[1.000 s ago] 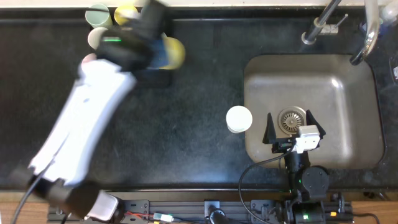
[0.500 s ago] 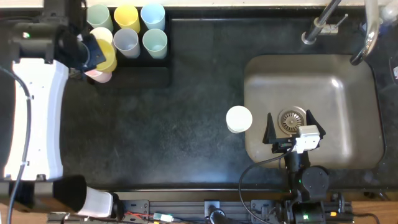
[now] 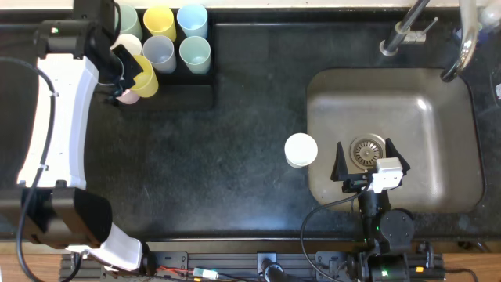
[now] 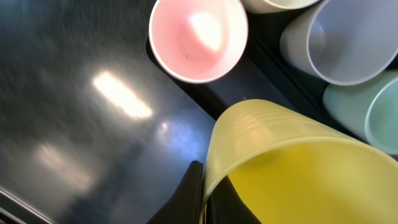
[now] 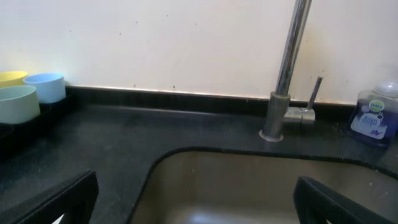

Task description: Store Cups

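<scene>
Most of top view: black stone worktop (image 3: 235,172), fine pale speckle all over. Upper left: ribbed yellow plastic cup (image 3: 142,75), bright yellow in & out, faint ridge lines. Next to it: round pink plastic cup (image 4: 198,37), pale pink, plain. Also upper left: black rectangular cup rack (image 3: 196,92) w/ plain yellow cup (image 3: 159,19), light-blue cup (image 3: 192,17), pale lilac-grey cup (image 3: 160,51), mint-green cup (image 3: 195,53), none patterned. Centre: plain white cup (image 3: 300,149). Right: brushed steel sink (image 3: 438,102), silver-grey. Left edge: white-shelled left arm (image 3: 55,125), black joints.

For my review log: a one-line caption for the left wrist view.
Left end effector grips a yellow cup by its rim, near the pink cup in the black tray.
</scene>
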Controlling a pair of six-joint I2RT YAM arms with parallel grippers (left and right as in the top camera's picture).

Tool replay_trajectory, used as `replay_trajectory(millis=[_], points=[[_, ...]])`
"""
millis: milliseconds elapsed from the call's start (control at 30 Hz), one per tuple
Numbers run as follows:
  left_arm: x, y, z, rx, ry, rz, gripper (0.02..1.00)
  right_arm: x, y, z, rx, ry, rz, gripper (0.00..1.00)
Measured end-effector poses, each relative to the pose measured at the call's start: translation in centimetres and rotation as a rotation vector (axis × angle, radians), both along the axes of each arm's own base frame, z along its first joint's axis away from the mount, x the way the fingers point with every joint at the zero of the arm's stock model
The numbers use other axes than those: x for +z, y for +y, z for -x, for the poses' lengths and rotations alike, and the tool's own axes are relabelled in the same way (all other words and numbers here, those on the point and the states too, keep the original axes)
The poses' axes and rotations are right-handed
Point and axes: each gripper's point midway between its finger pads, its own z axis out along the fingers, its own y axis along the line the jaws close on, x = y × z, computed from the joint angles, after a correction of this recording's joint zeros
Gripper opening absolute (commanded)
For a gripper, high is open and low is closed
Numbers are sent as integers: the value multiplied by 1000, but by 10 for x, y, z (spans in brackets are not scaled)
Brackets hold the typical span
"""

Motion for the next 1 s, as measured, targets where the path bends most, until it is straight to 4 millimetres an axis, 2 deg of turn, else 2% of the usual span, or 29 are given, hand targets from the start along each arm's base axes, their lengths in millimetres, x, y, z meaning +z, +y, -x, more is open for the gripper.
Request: replay_trajectory(millis=[133, 200, 433, 900, 1000], points=[[-1, -14, -3, 191, -31, 51, 38, 0, 0, 0, 0, 0, 0, 998], [-2, -23, -12, 260, -62, 73, 36, 0, 0, 0, 0, 0, 0, 996], [-29, -42, -19, 363, -20, 91, 36, 0, 0, 0, 0, -1, 0, 998], [-38, -36, -8, 569, 5, 55, 36, 0, 0, 0, 0, -1, 0, 998], [-57, -36, -11, 594, 47, 38, 36, 0, 0, 0, 0, -1, 0, 998]])
